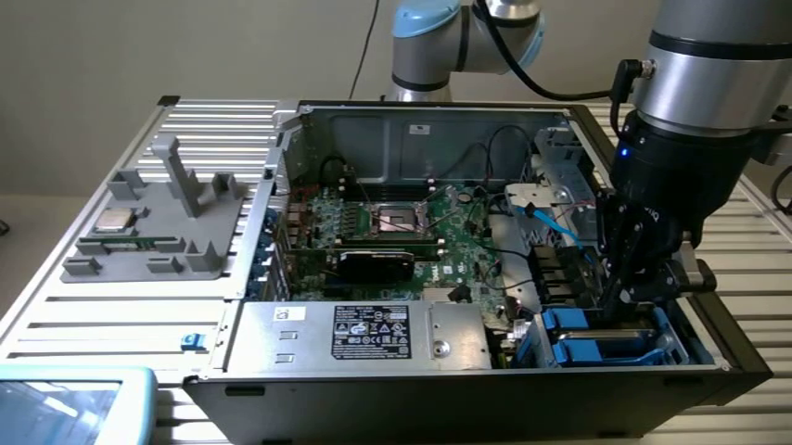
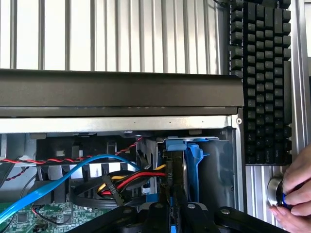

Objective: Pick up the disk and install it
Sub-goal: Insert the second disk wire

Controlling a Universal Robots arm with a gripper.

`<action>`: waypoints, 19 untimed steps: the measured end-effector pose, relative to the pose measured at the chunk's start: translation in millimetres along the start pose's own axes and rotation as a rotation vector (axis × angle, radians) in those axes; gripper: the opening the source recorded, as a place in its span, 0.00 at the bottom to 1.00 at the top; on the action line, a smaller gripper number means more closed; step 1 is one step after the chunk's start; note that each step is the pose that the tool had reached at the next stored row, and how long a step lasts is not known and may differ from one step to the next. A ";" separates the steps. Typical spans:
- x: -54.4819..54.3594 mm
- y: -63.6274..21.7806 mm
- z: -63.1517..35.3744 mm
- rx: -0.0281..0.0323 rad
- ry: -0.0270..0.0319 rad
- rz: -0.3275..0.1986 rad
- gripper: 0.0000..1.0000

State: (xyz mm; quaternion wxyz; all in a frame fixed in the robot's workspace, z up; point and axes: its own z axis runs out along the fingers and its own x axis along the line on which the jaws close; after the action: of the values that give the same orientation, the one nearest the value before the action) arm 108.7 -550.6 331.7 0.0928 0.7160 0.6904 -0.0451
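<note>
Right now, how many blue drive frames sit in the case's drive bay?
2: one blue frame beside the hand, another blue frame nearer the case's front edge; more may be hidden.

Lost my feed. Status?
Tool shut, down in drive bay. Disk's blue frame edge-on between fingers, inside bay. Cables alongside.

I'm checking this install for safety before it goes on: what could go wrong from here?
1. The end effector is down in the drive bay by the blue frame; if the disk sits tilted, it could jam.
2. The blue and red cables lie right beside the bay and might snag.
3. A person's hand rests on a button near the case.
</note>
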 end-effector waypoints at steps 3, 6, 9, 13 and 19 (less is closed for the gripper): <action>0.0 0.0 0.0 0.0000 0.0000 0.000 0.16; 0.0 0.0 0.0 0.0000 0.0000 0.000 0.16; 0.0 0.0 0.0 0.0000 0.0000 0.000 0.16; 0.0 0.0 0.1 0.0000 0.0003 0.000 0.16; -1.2 0.4 -6.1 0.0003 -0.0003 0.000 0.36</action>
State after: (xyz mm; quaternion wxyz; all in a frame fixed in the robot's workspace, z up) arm 108.7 -550.6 338.0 0.0927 0.7160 0.6904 -0.0454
